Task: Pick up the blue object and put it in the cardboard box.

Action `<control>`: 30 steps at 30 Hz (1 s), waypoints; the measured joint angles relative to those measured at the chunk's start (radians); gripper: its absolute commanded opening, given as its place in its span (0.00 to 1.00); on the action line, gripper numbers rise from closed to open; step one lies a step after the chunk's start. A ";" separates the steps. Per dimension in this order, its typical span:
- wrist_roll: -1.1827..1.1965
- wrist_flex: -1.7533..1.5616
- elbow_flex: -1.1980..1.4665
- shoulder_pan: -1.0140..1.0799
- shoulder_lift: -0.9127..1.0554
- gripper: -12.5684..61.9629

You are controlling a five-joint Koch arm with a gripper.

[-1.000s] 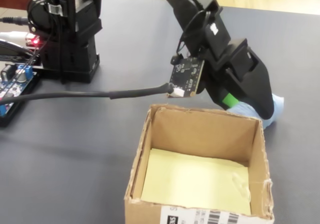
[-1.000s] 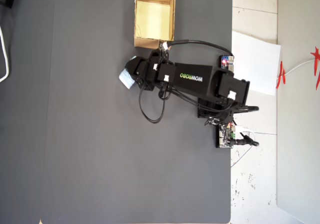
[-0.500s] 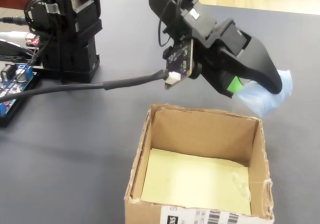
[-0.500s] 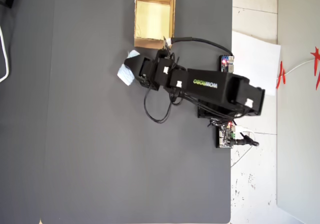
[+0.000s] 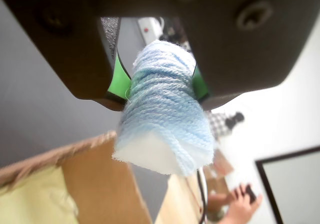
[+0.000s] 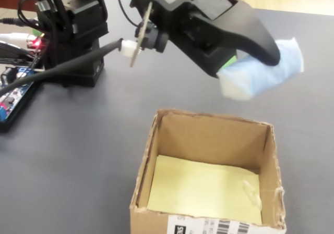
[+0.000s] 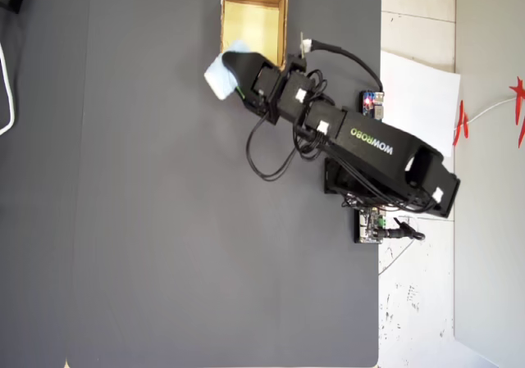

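Pincer: clamped on the blue object [image 5: 162,112]; in the wrist view the pincer [image 5: 159,82] has its dark jaws with green pads pressing the lump from left and right.
Blue object: off the tabletop [image 6: 78,140], held in the air; it looks like pale blue yarn wound over a white foam core.
Place of the object: in the fixed view it [image 6: 263,72] hangs above and beyond the far right corner of the cardboard box [image 6: 209,132]; in the overhead view it [image 7: 221,73] overlaps the box's [image 7: 283,24] lower left corner, partly over the opening.
Cardboard box: upright and open, with a pale yellow floor that shows nothing lying on it.
Done: the pick-up; the object is lifted and carried near the box.
Left: bringing the lump fully over the opening, lowering or releasing it, and drawing the arm [image 7: 361,143] away.
Judgement: roughly past the midpoint; letting go now would likely drop it on the tabletop or rim, not inside.
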 measured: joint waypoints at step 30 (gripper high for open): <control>0.098 -0.052 0.092 -0.114 0.064 0.63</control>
